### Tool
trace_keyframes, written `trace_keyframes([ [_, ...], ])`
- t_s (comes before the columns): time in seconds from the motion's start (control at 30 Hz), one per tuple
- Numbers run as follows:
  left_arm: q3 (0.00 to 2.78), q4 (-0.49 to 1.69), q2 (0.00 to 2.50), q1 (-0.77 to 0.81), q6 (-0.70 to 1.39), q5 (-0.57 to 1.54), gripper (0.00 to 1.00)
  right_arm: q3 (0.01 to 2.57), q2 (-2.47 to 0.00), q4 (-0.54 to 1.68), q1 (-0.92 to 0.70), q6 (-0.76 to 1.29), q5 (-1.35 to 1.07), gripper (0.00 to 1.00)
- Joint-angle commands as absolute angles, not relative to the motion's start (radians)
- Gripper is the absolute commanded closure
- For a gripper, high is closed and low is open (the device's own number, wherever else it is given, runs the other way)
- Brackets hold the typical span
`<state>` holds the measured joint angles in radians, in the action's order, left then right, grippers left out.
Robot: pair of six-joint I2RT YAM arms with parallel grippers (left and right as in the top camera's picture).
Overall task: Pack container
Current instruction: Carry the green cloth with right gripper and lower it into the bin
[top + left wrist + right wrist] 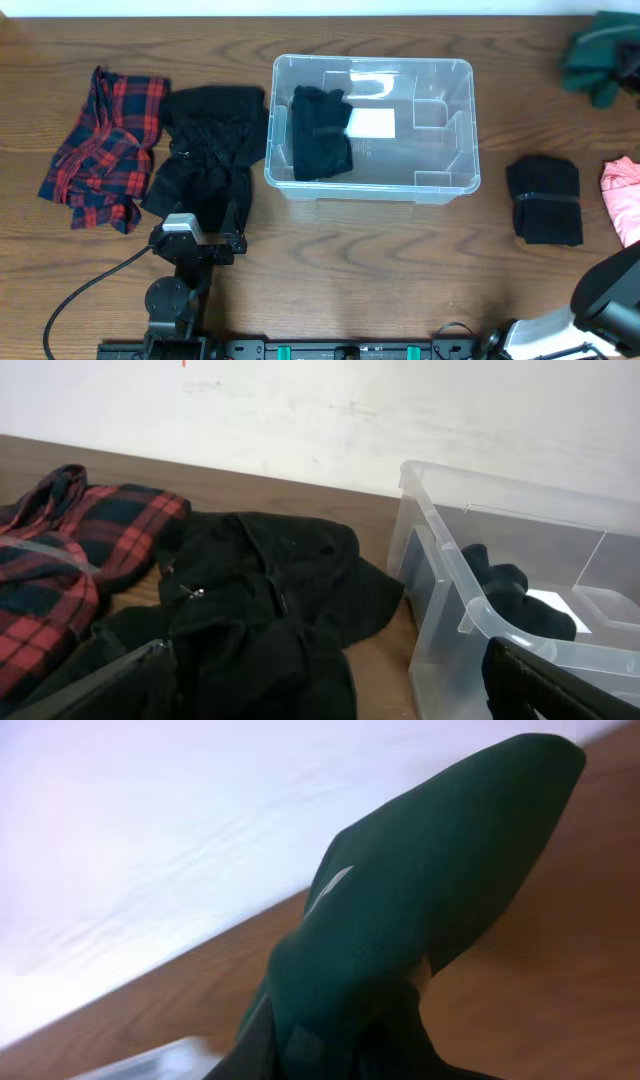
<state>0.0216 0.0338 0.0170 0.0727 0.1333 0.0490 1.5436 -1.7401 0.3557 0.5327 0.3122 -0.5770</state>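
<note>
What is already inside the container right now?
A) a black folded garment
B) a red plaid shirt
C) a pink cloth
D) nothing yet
A: the overhead view shows a black folded garment lying in the left part of the container, partly covering the white label on its base.

cloth: dark green, fills the centre, bunched low, rising to a rounded tip at upper right
gripper: dark, at the bottom edge, pinching the cloth's lower end
table: brown wood, behind the cloth
wall: white, upper left
</note>
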Motion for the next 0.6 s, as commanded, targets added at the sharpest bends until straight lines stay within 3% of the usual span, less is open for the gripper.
trace_keyframes([
  [0.0, 0.004, 0.07, 0.019, 0.068, 0.128, 0.034, 0.02, 1.565, -1.65, 0.36, 0.441, 0.319, -0.677, 0.99],
  [0.37, 0.004, 0.07, 0.019, 0.068, 0.128, 0.034, 0.02, 1.565, -1.544, 0.398, 0.16, 0.498, -0.74, 0.99],
  [0.57, 0.004, 0.07, 0.019, 0.068, 0.128, 0.034, 0.02, 1.56, -1.545, 0.512, -0.01, 0.601, -0.583, 0.99],
])
